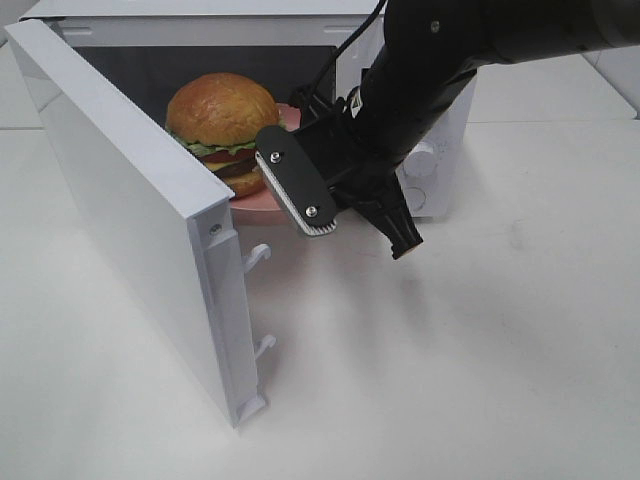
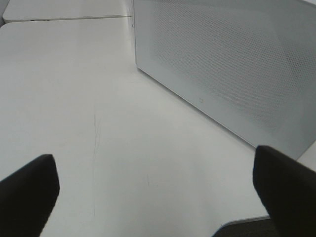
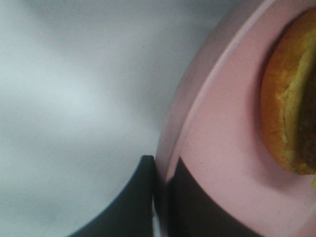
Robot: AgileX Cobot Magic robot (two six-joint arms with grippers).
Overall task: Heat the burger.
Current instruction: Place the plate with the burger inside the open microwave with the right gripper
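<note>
Right hand (image 3: 163, 170) clamped the rim of the plate (image 3: 217, 148), apparently to seat the burger (image 1: 222, 115) inside the open microwave (image 1: 445, 120) (left hand (image 2: 155, 187) gaped wide, empty)

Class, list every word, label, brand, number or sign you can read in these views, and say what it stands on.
None can be read.
Microwave door: one tiny mark, too small to read.
Microwave knobs: no legible markings.
Burger, plate: no text.

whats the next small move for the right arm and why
Probably ease the round pink plate a little deeper into the white microwave: the right tool is shut on its rim, and the golden-bun burger looks close to the front opening.
</note>
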